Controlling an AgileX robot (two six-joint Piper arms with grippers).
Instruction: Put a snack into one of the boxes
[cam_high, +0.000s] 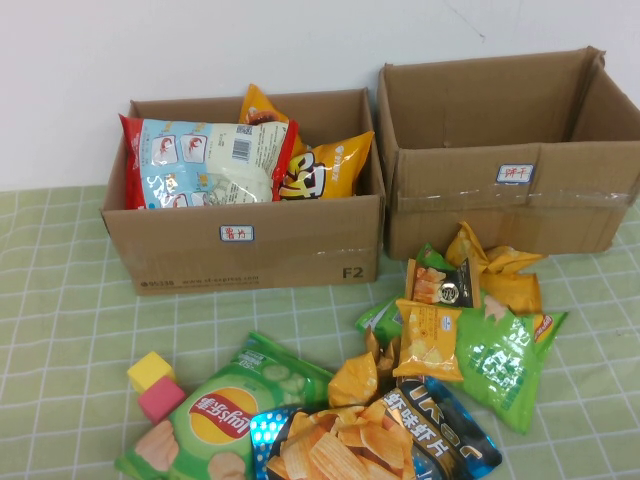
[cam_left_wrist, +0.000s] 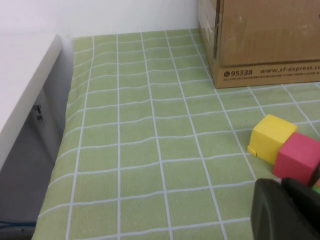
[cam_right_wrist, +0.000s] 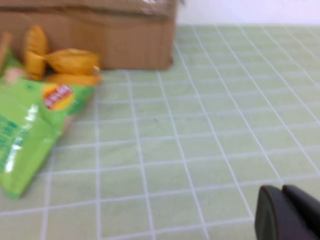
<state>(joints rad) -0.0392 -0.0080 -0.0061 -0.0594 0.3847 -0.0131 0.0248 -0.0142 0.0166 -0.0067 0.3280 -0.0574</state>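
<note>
You are looking down at a table covered in a green checked cloth (cam_high: 60, 330). At the back stand two brown cardboard boxes side by side, nearly touching, flaps open. The left box (cam_high: 250, 250) holds snack bags: a large blue-and-white bag with red edges (cam_high: 205, 160) lies across the top, with orange-yellow bags (cam_high: 325, 165) behind and beside it. The right box (cam_high: 500, 210) shows only bare cardboard inside. Each box carries a small white front label with red writing.

In front of the boxes, a loose pile of snacks lies on the cloth: a green chip bag (cam_high: 215, 420) nearest you on the left, a dark blue bag (cam_high: 440, 435) beside it, a bright green bag (cam_high: 505, 365) and yellow packets (cam_high: 500, 270) close to the right box. A yellow cube (cam_high: 150, 370) and a pink cube (cam_high: 160, 398) touch each other just left of the green chip bag.

Your left gripper (cam_left_wrist: 285, 210) hovers low over the cloth near the two cubes, jaws closed together and empty. Your right gripper (cam_right_wrist: 287, 215) hangs over bare cloth to the right of the pile, jaws likewise closed and empty.
</note>
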